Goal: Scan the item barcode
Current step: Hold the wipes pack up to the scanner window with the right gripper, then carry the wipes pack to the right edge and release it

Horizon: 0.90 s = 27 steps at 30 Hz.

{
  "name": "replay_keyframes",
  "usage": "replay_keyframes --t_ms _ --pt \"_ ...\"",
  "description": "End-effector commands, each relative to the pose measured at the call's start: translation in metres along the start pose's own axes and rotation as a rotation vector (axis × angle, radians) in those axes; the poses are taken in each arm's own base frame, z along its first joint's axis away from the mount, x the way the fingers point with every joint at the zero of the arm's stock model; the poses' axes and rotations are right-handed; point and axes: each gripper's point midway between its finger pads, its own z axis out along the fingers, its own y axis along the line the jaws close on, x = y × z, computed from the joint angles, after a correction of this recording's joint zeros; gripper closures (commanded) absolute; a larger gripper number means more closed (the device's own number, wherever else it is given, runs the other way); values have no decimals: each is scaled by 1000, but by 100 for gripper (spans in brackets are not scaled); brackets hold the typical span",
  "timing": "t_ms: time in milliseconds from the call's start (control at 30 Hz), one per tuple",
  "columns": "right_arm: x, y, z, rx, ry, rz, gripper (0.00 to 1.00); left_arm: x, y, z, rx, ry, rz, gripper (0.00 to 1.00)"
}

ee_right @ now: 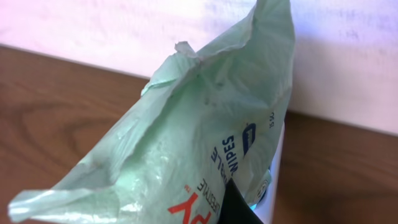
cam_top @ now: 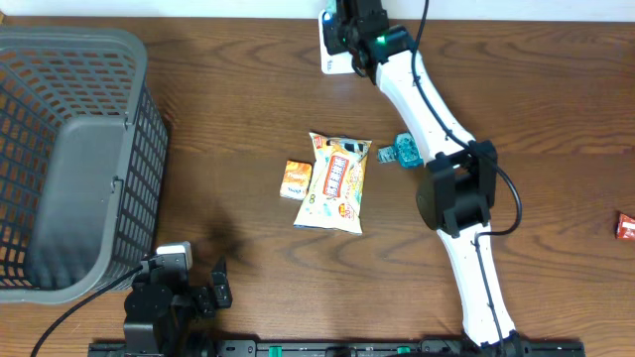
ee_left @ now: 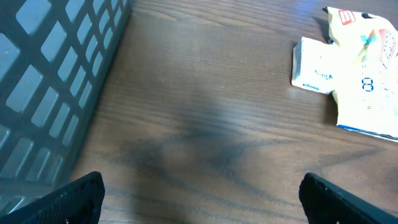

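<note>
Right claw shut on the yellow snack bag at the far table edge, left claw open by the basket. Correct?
Not quite. The right claw is shut on a green wipes pack, per the right wrist view; the yellow snack bag lies mid-table. The left claw is open by the basket.

Dark brown wood-grain table (cam_top: 228,119). Lying on it:
- Grey mesh basket (cam_top: 147,159), left side, running from the far edge toward the near one.
- Printed snack bag (cam_top: 335,181), flat, at centre.
- Small orange packet (cam_top: 295,179), against the bag's left edge.
- Small teal item (cam_top: 405,151), just right of the bag's far corner.
- Red packet (cam_top: 625,227), at the right edge, well apart from the others, cut off by the frame.
Held above it: green wipes pack (cam_top: 330,58), at the far edge, partly hidden.
</note>
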Motion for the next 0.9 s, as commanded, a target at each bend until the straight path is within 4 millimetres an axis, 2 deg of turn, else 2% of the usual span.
replay_keyframes --t_ms 0,100,267,367,467,533,633,767,833,867 --pt "3 6 18 47 -38 -31 99 1 2 1 -12 4 -11 0" --pt "14 12 28 42 -24 -38 99 1 2 1 -12 4 -11 0" --pt "18 10 28 96 -17 -48 99 1 2 1 -12 4 -11 0" --pt "12 9 21 118 -20 -50 99 1 2 1 -12 4 -11 0" --pt "-1 7 5 126 -19 -50 99 2 2 1 -12 4 -11 0" --pt "-12 -3 -11 161 -19 -47 99 1 2 1 -12 4 -11 0" --pt "-27 -28 -41 261 -5 -43 99 1 2 1 -12 4 -11 0" --pt "-33 -80 -90 445 54 -40 99 2 2 1 -12 4 -11 0" --pt "-30 -117 -114 566 95 -35 99 1 2 1 -12 4 -11 0" --pt "-26 -162 -136 720 128 -25 99 1 2 1 -12 4 -11 0"
